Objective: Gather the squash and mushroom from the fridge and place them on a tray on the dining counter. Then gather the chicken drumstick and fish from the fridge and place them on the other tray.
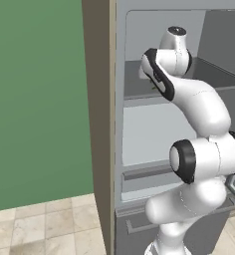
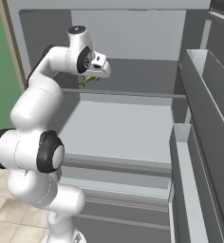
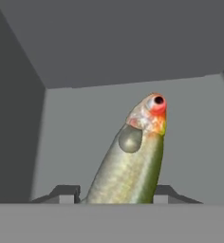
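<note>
The fish (image 3: 133, 161) lies on the upper shelf inside the fridge (image 2: 133, 128), its long axis running straight ahead of the gripper (image 3: 115, 193). The fingertips flank the middle of its body; contact cannot be confirmed.

Left base view sits behind the arm on its left, facing forward and down into the open fridge (image 1: 139, 124), close in; arm rises lower right, green wall and floor tiles fill its left half. Right base view looks from behind-right, same fridge interior, arm lower left, door bins along its right edge. Both share the upper shelf (image 2: 128, 95) and the arm's wrist. Hand view looks along the end effector (image 3: 116, 194) at the shelf's back wall, very near, fish (image 3: 130, 156) rising between the tips.
</note>
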